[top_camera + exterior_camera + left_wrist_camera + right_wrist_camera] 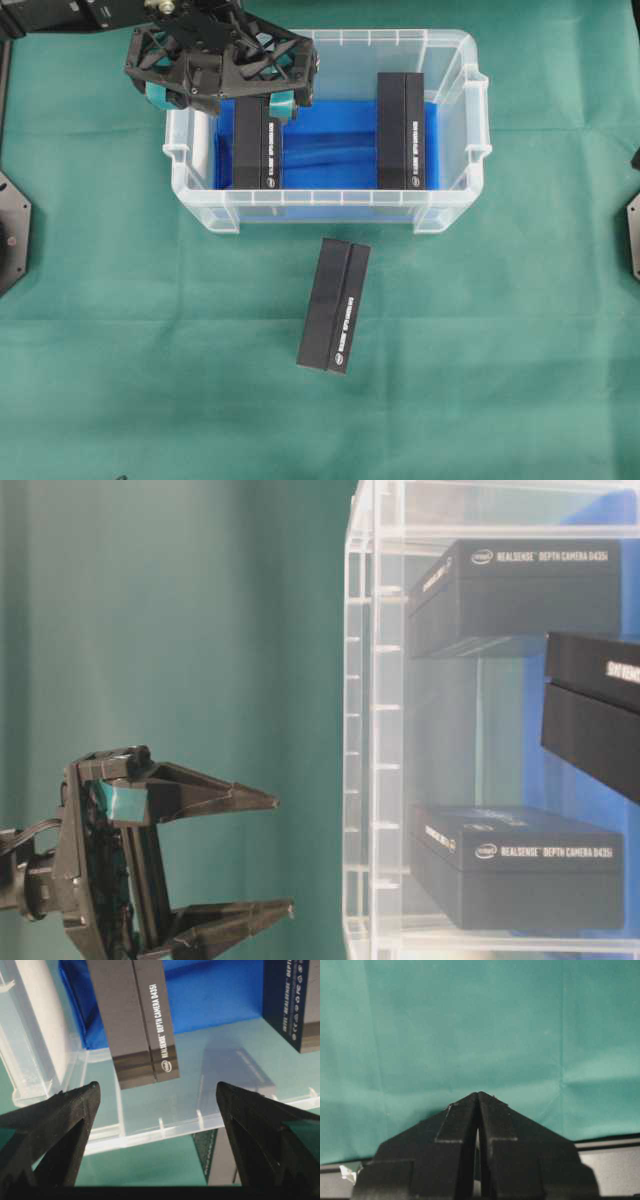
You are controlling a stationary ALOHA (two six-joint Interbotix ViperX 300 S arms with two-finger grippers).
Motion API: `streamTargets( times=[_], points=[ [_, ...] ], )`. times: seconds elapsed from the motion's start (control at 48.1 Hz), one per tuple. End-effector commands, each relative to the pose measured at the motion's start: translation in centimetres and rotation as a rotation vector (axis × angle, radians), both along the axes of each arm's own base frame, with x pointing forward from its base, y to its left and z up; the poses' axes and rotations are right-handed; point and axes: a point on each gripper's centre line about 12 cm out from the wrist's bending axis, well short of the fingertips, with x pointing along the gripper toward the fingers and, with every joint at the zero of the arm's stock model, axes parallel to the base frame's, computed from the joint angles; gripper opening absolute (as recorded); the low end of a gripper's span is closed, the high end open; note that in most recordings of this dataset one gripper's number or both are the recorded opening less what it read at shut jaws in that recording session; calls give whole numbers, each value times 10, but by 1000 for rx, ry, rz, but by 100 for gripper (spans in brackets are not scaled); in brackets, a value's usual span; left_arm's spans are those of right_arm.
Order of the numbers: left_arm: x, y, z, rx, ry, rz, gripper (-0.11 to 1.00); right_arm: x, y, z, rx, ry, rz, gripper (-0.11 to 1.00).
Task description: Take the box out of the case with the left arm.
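From overhead, the left claw (pixel 222 62) is seen spread wide and empty above the left box (pixel 257 145) inside the case (pixel 330 205). In the left wrist view, the box should be centred between the fingers (pixel 55 1125) before descent. The right claw (pixel 477 1110) is pinched together.

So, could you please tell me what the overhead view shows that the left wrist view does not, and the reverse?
Only the overhead view shows the whole case with its rim, the left gripper from outside hanging open over the left box, and the full third box lying on the green cloth in front of the case.

Only the left wrist view shows the white lettering on that left box close up, framed between the two open fingers.

Both show two black boxes inside the case, including the right box, and the blue lining.
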Motion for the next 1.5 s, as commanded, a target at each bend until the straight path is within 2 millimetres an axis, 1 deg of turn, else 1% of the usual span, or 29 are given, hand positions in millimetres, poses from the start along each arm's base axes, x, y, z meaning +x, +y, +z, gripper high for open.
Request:
streamTargets(
  times=[0.0, 0.291, 0.416, 0.645, 0.791, 1.02, 1.207, 1.332, 1.477],
  points=[
    [-1, 1, 5, 10, -28, 2, 94, 1, 0, 3, 0, -9, 0, 0],
    [-2, 2, -5, 7, -12, 8, 94, 1, 0, 4, 0, -12, 0, 0],
    [3, 4, -15, 15, -1, 1, 94, 1, 0, 3, 0, -11, 0, 0],
    [13, 7, -42, 7, 35, 2, 94, 1, 0, 3, 1, -11, -1, 0],
    [12, 7, -58, 0, 62, 4, 94, 1, 0, 3, 1, -11, -1, 0],
    [11, 8, -75, -2, 64, 12, 94, 1, 0, 3, 2, -9, -1, 0],
    [9, 10, -94, -7, 77, 21, 94, 1, 0, 3, 1, -11, -1, 0],
    [8, 11, -107, -8, 71, 37, 94, 1, 0, 3, 1, -11, -1, 0],
    [9, 13, -117, -5, 51, 47, 94, 1, 0, 3, 2, -14, -1, 0]
  ],
)
